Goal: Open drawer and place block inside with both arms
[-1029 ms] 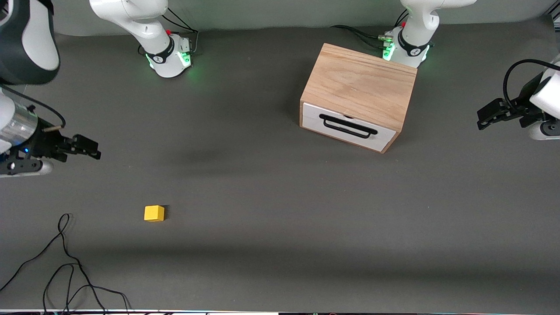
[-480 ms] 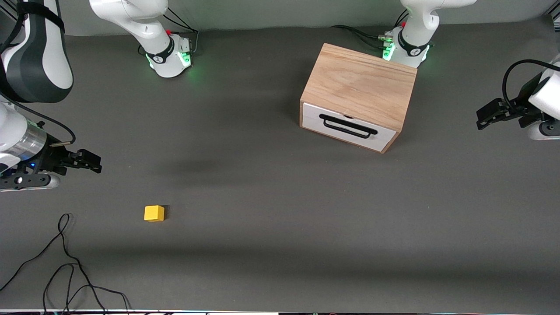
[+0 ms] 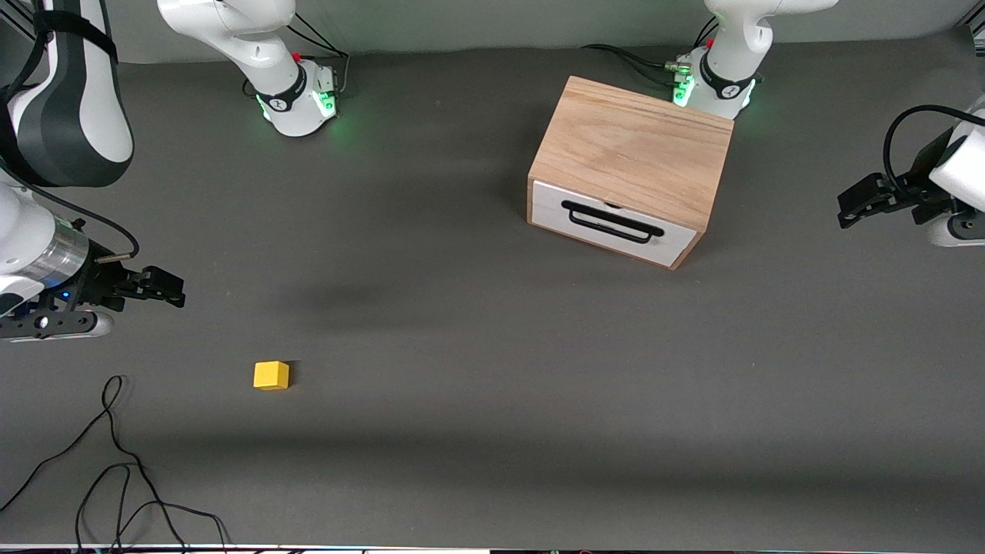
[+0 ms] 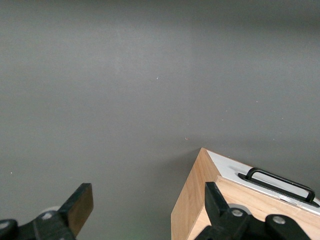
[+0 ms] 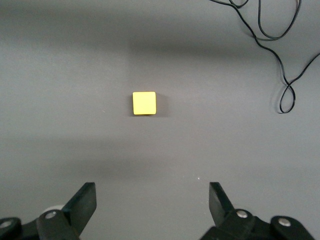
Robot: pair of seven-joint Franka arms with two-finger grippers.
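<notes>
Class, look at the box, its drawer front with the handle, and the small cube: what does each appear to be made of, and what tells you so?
Light oak box: wood with a matt finish, since grain lines show across its top. White drawer front: smooth, probably painted board. Long black bar handle: metal or plastic, cannot tell which. Small bright yellow cube: evenly coloured with no grain, so plastic or painted wood.

The yellow block [image 3: 271, 375] sits alone on bare table [image 3: 477, 369], open on every side. The right hand [image 3: 171, 288], fingers spread, hangs over the table at the right arm's end with nothing between it and the block. Loose black cables [image 3: 115, 462] lie near the front corner there. The drawer front [image 3: 613, 223], shut, faces open table; the left hand [image 3: 846, 208] hangs spread, well apart from the oak box [image 3: 635, 146].
</notes>
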